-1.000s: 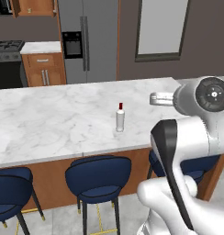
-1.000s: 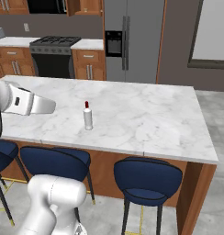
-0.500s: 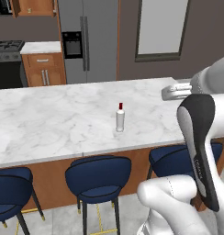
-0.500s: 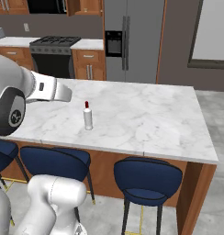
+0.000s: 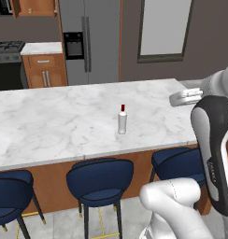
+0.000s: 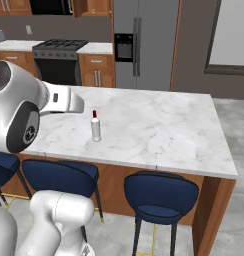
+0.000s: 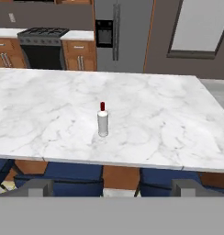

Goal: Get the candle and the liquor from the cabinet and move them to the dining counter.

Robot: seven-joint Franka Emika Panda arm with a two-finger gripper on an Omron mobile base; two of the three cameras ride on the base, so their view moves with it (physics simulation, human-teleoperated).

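Note:
The liquor (image 5: 122,120) is a slim white-grey bottle with a red cap. It stands upright near the middle of the dining counter (image 5: 50,126), also seen as liquor (image 6: 95,127) and liquor (image 7: 103,121). My gripper (image 7: 111,188) is open and holds nothing; its two fingertips (image 7: 35,187) stand far apart, well short of the bottle. The hand hovers short of the counter's near edge as gripper (image 5: 177,98) and gripper (image 6: 79,104). A brown wooden wall cabinet (image 5: 32,6) is cut off by the top edge. The candle is out of view.
Navy stools (image 5: 101,181) line the near side of the island. Behind it stand a grey fridge (image 5: 88,42), a black stove (image 6: 59,60) and low wooden base cabinets (image 5: 45,71). A window (image 5: 165,28) is on the back wall.
The arm has turned and its upper links have swung across both base views. The hand has shifted a little along the counter's near edge. The bottle and the base have stayed put.

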